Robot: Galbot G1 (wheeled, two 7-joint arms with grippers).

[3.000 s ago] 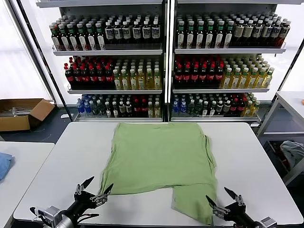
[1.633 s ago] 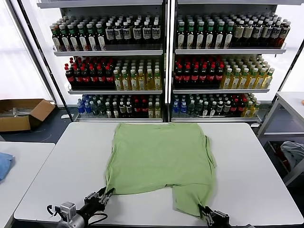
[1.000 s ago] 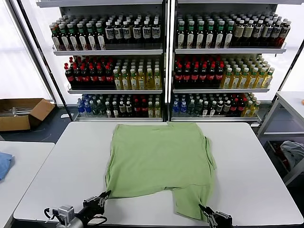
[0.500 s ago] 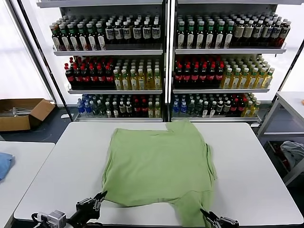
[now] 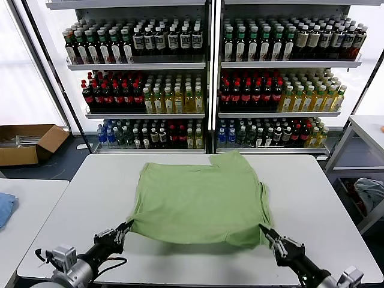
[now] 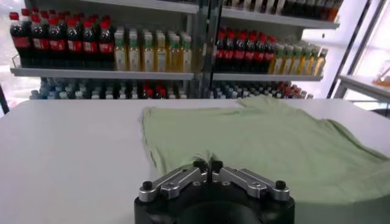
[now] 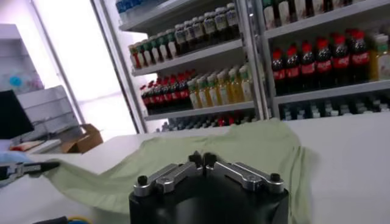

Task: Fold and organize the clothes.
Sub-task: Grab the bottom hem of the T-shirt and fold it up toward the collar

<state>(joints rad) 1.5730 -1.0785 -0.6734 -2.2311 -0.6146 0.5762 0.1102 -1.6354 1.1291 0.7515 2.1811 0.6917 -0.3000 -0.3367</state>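
Observation:
A plain light green shirt (image 5: 201,201) lies spread on the white table (image 5: 312,192), its near hem lifted off the surface. My left gripper (image 5: 126,227) is shut on the shirt's near left corner, and my right gripper (image 5: 264,230) is shut on the near right corner. In the left wrist view the shirt (image 6: 256,143) stretches away from the closed left gripper (image 6: 208,165). The right wrist view has the shirt (image 7: 201,158) running from the closed right gripper (image 7: 202,160) toward the far left gripper (image 7: 36,167).
Shelves of bottles (image 5: 207,78) stand behind the table. A cardboard box (image 5: 27,143) sits on the floor at the left. A second table (image 5: 27,210) with a blue cloth (image 5: 5,207) is at the left, another table (image 5: 369,129) at the right.
Both grippers have pinched the shirt's near corners, lifted them and carried the hem away from me; the hanging lower flap has been pulled up and the shirt looks shorter.

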